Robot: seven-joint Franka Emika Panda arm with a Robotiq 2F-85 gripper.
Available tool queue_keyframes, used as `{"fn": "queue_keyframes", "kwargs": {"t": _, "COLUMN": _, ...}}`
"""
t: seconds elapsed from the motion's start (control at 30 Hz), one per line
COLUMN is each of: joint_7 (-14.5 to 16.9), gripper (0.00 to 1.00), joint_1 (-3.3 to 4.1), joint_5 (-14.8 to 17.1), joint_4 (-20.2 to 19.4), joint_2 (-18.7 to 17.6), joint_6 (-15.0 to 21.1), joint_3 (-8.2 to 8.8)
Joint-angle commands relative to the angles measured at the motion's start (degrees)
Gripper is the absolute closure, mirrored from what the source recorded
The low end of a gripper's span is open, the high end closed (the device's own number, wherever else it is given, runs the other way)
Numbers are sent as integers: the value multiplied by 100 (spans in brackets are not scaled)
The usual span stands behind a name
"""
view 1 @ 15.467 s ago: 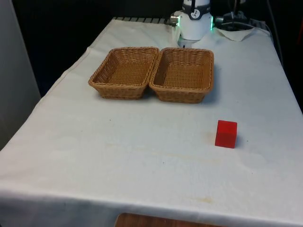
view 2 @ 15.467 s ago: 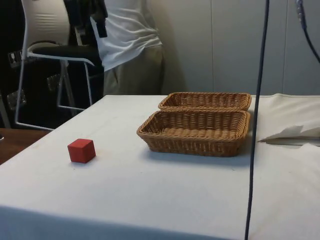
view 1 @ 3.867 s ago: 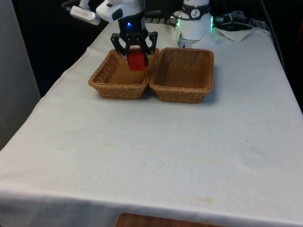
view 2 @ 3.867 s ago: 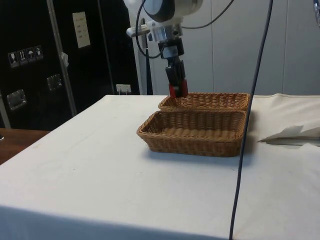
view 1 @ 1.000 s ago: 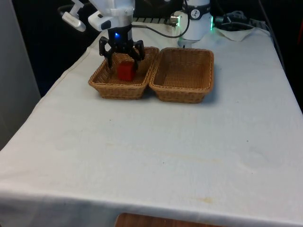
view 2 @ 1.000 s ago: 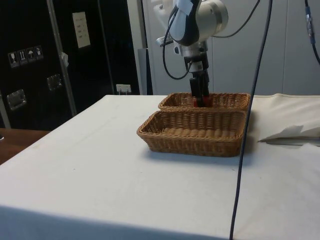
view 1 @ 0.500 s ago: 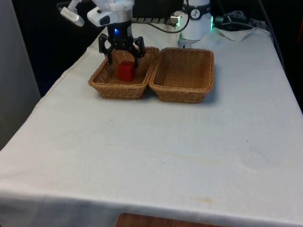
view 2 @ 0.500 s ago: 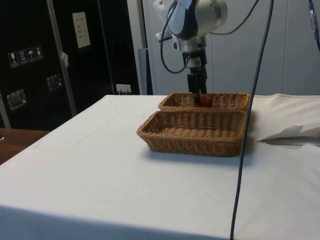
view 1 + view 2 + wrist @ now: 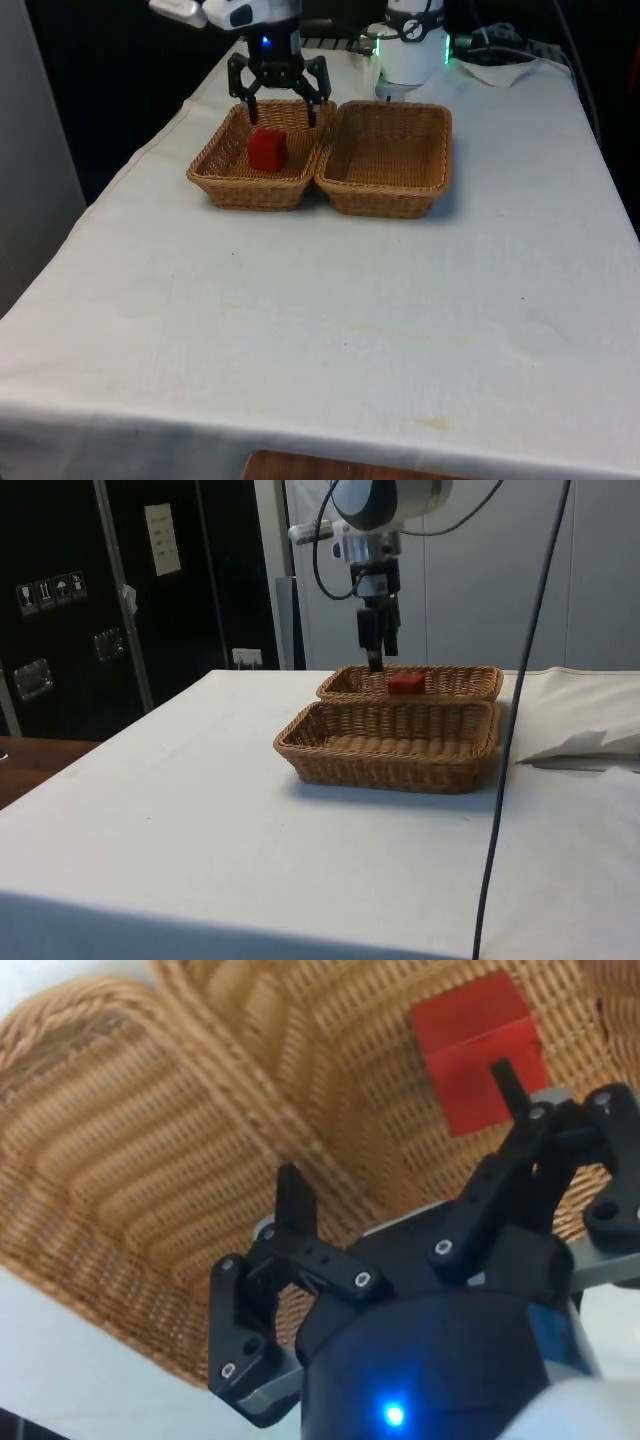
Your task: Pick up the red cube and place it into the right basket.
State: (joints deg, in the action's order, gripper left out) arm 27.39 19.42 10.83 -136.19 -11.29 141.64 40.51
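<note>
The red cube (image 9: 266, 149) rests on the floor of the wicker basket on the front view's left (image 9: 213, 165); from the side its top (image 9: 405, 683) peeks over the far basket's rim. My gripper (image 9: 280, 113) hangs open above that basket's far end, a little higher than the cube and clear of it. In the wrist view the red cube (image 9: 470, 1044) lies on the weave beyond one black fingertip (image 9: 507, 1078), and my gripper (image 9: 400, 1135) holds nothing. From the side, my gripper (image 9: 374, 650) points down above the far basket.
A second wicker basket (image 9: 437, 170) stands against the first, on the front view's right, with nothing in it. The robot's base (image 9: 412, 60) stands behind the baskets. A cable (image 9: 510, 740) hangs across the side view.
My gripper has let go of the red cube, which now lies in the basket on the front view's left. It has risen and shifted towards the basket's far end with its fingers spread.
</note>
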Motion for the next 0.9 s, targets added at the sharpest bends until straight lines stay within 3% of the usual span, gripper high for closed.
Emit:
{"fn": "queue_keyframes", "kwargs": {"t": 0.0, "joint_7": -166, "gripper": 0, "joint_1": 69, "joint_5": -103, "joint_4": 17, "joint_2": 6, "joint_6": -6, "joint_3": -6}}
{"fn": "queue_keyframes", "kwargs": {"t": 0.17, "joint_7": -481, "gripper": 0, "joint_1": 86, "joint_5": -218, "joint_4": 52, "joint_2": 126, "joint_6": -23, "joint_3": -235}}
{"fn": "queue_keyframes", "kwargs": {"t": 0.2, "joint_7": -395, "gripper": 0, "joint_1": 40, "joint_5": -132, "joint_4": 40, "joint_2": 138, "joint_6": -6, "joint_3": -269}}
{"fn": "queue_keyframes", "kwargs": {"t": 0.23, "joint_7": -527, "gripper": 0, "joint_1": 92, "joint_5": -218, "joint_4": 69, "joint_2": 132, "joint_6": -23, "joint_3": -269}}
{"fn": "queue_keyframes", "kwargs": {"t": 0.47, "joint_7": -859, "gripper": 0, "joint_1": 126, "joint_5": -252, "joint_4": 189, "joint_2": 155, "joint_6": -17, "joint_3": -556}}
{"fn": "queue_keyframes", "kwargs": {"t": 0.5, "joint_7": -722, "gripper": 0, "joint_1": 74, "joint_5": -149, "joint_4": 166, "joint_2": 160, "joint_6": -6, "joint_3": -573}}
{"fn": "queue_keyframes", "kwargs": {"t": 0.53, "joint_7": -905, "gripper": 0, "joint_1": 138, "joint_5": -264, "joint_4": 206, "joint_2": 155, "joint_6": -17, "joint_3": -596}}
{"fn": "queue_keyframes", "kwargs": {"t": 0.77, "joint_7": -1255, "gripper": 0, "joint_1": 166, "joint_5": -372, "joint_4": 286, "joint_2": 172, "joint_6": -11, "joint_3": -854}}
{"fn": "queue_keyframes", "kwargs": {"t": 0.8, "joint_7": -1295, "gripper": 0, "joint_1": 166, "joint_5": -390, "joint_4": 292, "joint_2": 172, "joint_6": -11, "joint_3": -882}}
{"fn": "queue_keyframes", "kwargs": {"t": 0.83, "joint_7": -1157, "gripper": 0, "joint_1": 109, "joint_5": -258, "joint_4": 286, "joint_2": 172, "joint_6": -6, "joint_3": -917}}
{"fn": "queue_keyframes", "kwargs": {"t": 0.87, "joint_7": -1341, "gripper": 0, "joint_1": 166, "joint_5": -413, "joint_4": 292, "joint_2": 178, "joint_6": -11, "joint_3": -917}}
